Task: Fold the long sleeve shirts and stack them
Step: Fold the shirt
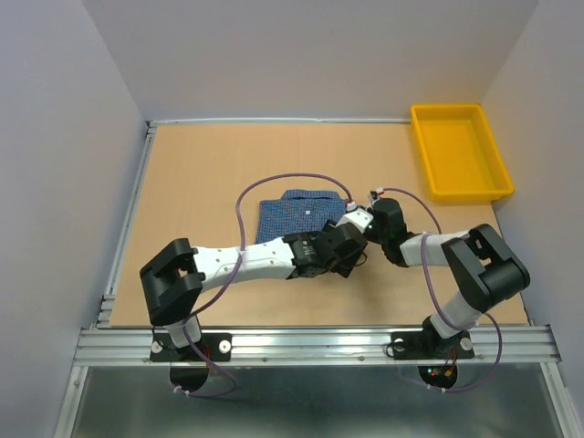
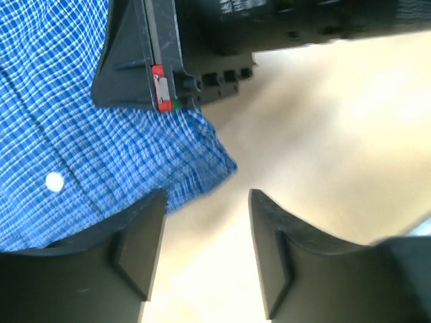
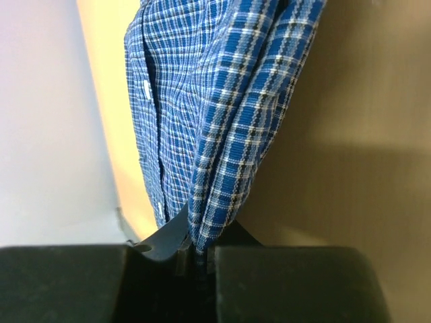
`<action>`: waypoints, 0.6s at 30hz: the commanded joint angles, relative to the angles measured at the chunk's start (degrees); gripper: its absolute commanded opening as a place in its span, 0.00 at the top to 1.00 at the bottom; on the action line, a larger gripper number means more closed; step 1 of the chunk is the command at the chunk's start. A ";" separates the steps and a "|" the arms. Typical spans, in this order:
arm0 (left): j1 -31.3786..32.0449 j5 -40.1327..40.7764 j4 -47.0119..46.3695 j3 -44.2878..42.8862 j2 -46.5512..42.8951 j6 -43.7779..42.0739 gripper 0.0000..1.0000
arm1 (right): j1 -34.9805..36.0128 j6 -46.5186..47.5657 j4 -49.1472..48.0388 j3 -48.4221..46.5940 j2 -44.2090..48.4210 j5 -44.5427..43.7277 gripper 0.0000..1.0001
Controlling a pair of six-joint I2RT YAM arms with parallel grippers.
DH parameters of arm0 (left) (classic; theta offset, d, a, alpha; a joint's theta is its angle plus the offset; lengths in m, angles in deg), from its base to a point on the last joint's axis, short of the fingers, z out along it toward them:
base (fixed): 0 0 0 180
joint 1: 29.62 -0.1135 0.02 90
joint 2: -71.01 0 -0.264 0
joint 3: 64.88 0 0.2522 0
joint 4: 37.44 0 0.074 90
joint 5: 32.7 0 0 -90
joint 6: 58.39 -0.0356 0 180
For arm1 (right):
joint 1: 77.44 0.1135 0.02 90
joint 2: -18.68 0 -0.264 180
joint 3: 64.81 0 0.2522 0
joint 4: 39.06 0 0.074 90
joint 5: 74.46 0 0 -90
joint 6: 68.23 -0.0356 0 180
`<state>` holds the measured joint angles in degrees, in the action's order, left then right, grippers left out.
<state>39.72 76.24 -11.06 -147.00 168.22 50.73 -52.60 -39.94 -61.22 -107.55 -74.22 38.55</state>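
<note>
Right wrist view: a doubled edge of the blue check shirt [image 3: 222, 134] is pinched between the pressed-together jaws of the right gripper [image 3: 196, 250]. In the left wrist view the left gripper [image 2: 207, 202] is shown with jaws spread and nothing between them, the shirt's corner just beside one finger. The shirt is laid near the middle of the table [image 1: 201, 173], well apart from the yellow bin [image 1: 459, 151]. For a clean fold, the pinched edge is best lifted low and carried evenly, so the layers are not dragged. From above, the shirt's near right part is hidden by both wrists, and the sleeves cannot be made out.
</note>
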 commanded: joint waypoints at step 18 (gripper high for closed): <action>-35.14 -16.03 8.55 1.56 -34.80 -1.18 0.17 | -1.55 51.77 94.22 -63.80 7.93 -43.00 0.99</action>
<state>7.52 63.30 -4.63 -146.52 135.18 51.86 -53.76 1.15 13.27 -156.64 -66.00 12.19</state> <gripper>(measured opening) 0.830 0.068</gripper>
